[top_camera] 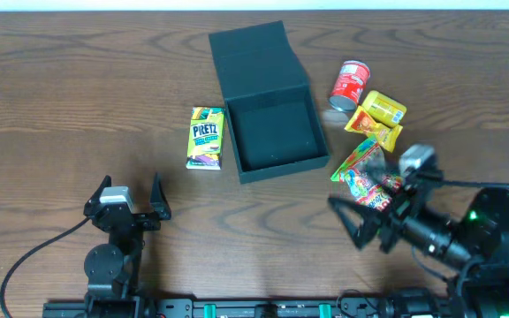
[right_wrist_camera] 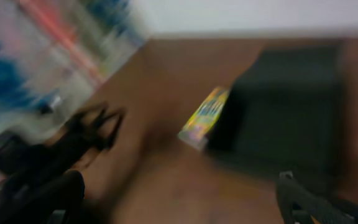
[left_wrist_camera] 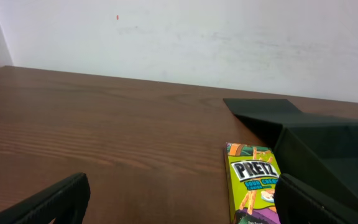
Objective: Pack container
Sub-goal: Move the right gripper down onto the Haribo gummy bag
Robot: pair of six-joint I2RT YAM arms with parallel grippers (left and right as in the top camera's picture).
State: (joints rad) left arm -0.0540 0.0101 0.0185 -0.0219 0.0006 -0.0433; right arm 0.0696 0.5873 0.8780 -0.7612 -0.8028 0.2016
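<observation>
Left fingers point(top_camera: 156, 196): lower left of the overhead frame, spread wide and released, grasping nothing. In the left wrist view both dark tips sit at the bottom corners, with brown counter point(top_camera: 60, 106) and the Pretz box visible between them.

Right fingers point(top_camera: 347, 219): lower right of the overhead frame, angled toward the upper left, likewise released and wide apart, nothing between them. The right wrist view is badly blurred and adds only dark shapes at its lower corners.

Container point(top_camera: 277, 131): dark teal-black square box, upper centre of the overhead frame, open, its hinged lid point(top_camera: 253, 53) laid back toward the top edge. The dark inner floor is in plain sight.

Pretz box point(top_camera: 206, 137): yellow-green, lying flat just beside the container's left wall. It also shows at the lower right of the left wrist view.

Red can point(top_camera: 352, 84): on its side, upper right, near the container's right wall.

Yellow packet point(top_camera: 378, 115): crumpled, just below the can.

Colourful packet point(top_camera: 365, 177): red and green, right of the container's lower right corner, its lower right part overlapped by the right arm.
</observation>
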